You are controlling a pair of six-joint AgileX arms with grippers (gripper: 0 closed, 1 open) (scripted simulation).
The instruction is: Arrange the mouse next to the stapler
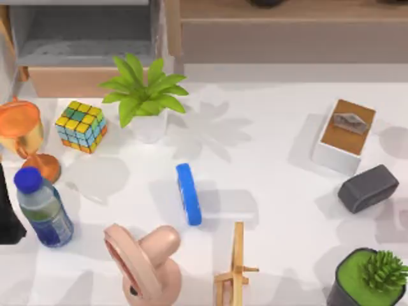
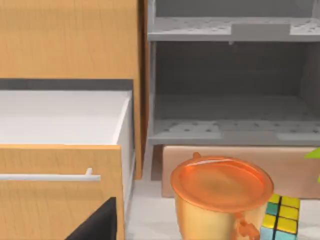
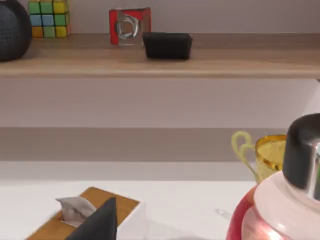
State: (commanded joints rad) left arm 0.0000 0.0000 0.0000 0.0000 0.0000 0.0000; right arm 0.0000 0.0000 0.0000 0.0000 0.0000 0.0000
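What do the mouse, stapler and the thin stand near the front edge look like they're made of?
Mouse: dark grey, matte, probably plastic; no highlights on its rounded body.
Stapler: bright blue, smooth, likely plastic with a slight sheen; uniform colour, no metal parts visible.
Stand: light wood by its tan colour, thin slats, unpainted as far as it shows.
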